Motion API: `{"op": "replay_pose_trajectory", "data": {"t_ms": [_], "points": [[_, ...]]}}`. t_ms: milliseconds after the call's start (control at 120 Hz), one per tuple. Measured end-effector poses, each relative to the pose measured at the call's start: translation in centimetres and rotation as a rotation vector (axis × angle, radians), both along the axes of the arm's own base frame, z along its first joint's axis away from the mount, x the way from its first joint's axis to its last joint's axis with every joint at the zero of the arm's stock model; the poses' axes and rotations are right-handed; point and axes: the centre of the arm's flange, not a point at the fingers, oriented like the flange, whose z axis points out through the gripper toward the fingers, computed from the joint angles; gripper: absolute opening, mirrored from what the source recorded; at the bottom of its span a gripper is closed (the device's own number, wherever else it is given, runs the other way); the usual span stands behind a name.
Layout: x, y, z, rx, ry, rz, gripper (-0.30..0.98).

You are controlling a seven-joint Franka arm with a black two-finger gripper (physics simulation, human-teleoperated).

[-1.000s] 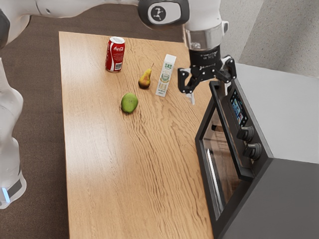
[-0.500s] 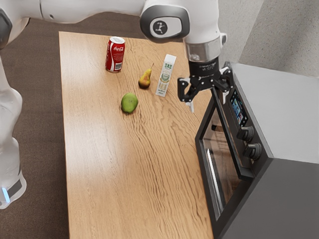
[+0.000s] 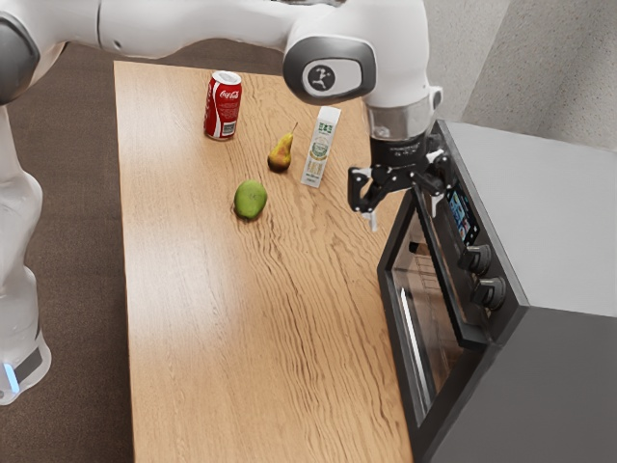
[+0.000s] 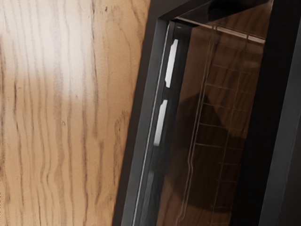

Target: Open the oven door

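Oven door (image 3: 429, 318), apparently closed, sits below the robot's open claw (image 3: 403, 214), its glass sloping away under the hand beside a wood-grain table (image 3: 241, 338). The claw's two fingers stand wide apart, with nothing held between them. A long dark bar (image 3: 455, 289), which looks to be the handle, starts close by the claw and runs from there along the door's upper part; whether either finger touches it, the views do not settle.

The step in hand appears to be settling the claw over that bar. Doing it well would mean lowering until one fingertip passes on the table side and the other slips into the gap between bar and oven front, then closing squarely before any pull. A shallow bite could slide off once the door's weight comes on. The inner finger has little room to spare and could knock the control panel (image 3: 463, 214), though the knobs (image 3: 490, 292) lie farther along the bar, apart from the claw.

With the hinge probably at the foot of the door, the pull should likely swing outward and down in an arc, the wrist tilting with it; a straight tug would risk twisting the grip loose.
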Motion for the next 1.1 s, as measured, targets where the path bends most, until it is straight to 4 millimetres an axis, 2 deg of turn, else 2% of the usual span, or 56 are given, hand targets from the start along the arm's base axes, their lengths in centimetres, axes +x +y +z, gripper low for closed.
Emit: {"op": "replay_pose_trajectory", "data": {"t_ms": [192,342,550,650,750,850,900,933,950,983,1000,1058,1100], "points": [[-0.3,0.9,-2.1,0.0,0.032,0.008,0.68],[-2.6,1.6,-2.6,0.006,0.023,0.009,0.68],[-6.1,3.5,-3.9,0.015,0.012,0.037,0.68],[-8.1,3.8,-3.8,0.021,-0.011,0.055,0.68],[-11.6,3.3,-3.3,0.044,-0.056,0.074,0.68],[-17.5,1.7,-2.6,0.1,-0.15,0.118,0.68],[-19.0,0.9,-2.6,0.114,-0.179,0.13,0.68],[-19.1,1.0,-2.5,0.109,-0.183,0.14,0.68],[-18.8,1.8,-2.3,0.098,-0.182,0.158,0.68],[-17.2,4.0,-0.5,0.044,-0.178,0.196,0.68],[-16.3,4.9,0.7,0.017,-0.176,0.209,0.68],[-11.5,8.1,7.4,-0.069,-0.15,0.246,0.68],[-9.1,10.5,9.0,-0.092,-0.09,0.281,0.68]]}}
